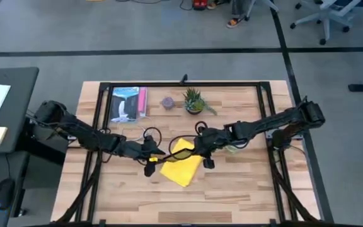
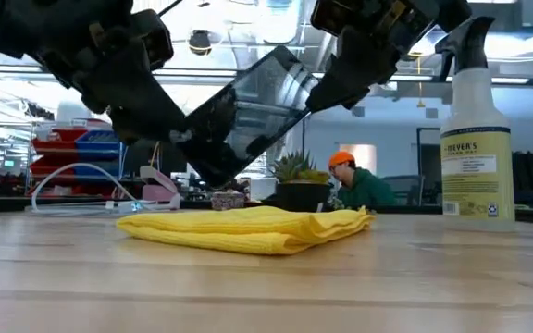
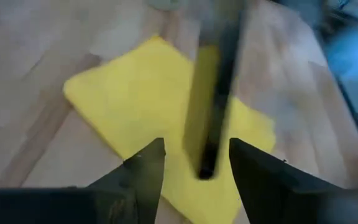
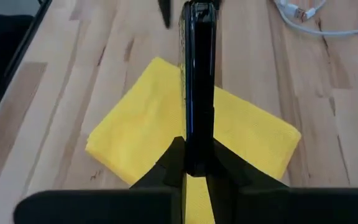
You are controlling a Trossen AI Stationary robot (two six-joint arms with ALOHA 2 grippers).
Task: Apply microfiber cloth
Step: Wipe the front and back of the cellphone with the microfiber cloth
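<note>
Overhead, table-level and two close wrist views, all sharing the microfiber cloth point(image 1: 183, 163).

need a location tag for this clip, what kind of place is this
Likely an open office or lab with a robot workstation: a wooden table in a black frame, rolling office chairs on grey floor, a seated person behind, shelves with red bins.

Even overhead room light; bench point(image 1: 232, 189) evenly lit. Glare on the black smartphone point(image 2: 248, 106) screen above the microfiber cloth point(image 2: 248, 227). Left wrist view motion-blurred; near bench surface defocused in the low view.
</note>
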